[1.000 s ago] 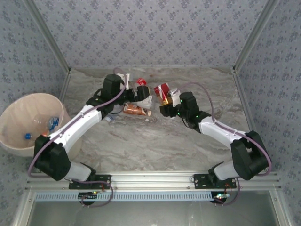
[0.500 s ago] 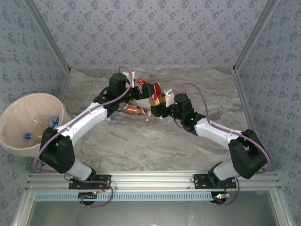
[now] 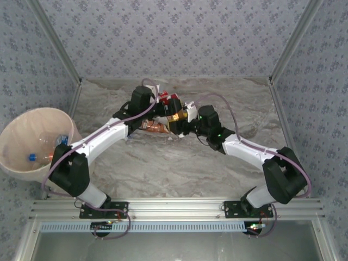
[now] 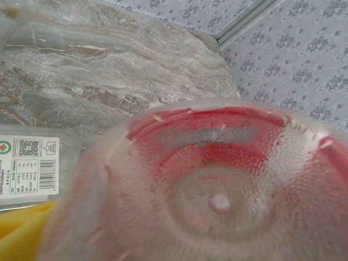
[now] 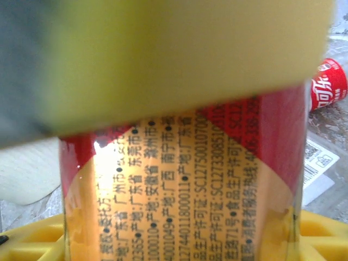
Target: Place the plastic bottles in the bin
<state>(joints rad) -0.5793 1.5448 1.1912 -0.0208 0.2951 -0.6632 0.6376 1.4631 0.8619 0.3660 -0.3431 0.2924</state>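
Looking like a handover: right hand (image 3: 185, 117) grips the red-and-gold bottle (image 3: 175, 111), base toward the left hand (image 3: 161, 107) (can't tell its spread), since the bin (image 3: 11, 136) sits far left

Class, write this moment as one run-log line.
right hand: shut on red-and-gold labelled clear plastic bottle | left hand: facing that bottle's base, grip unclear | pale pink-beige round bin: bottles inside
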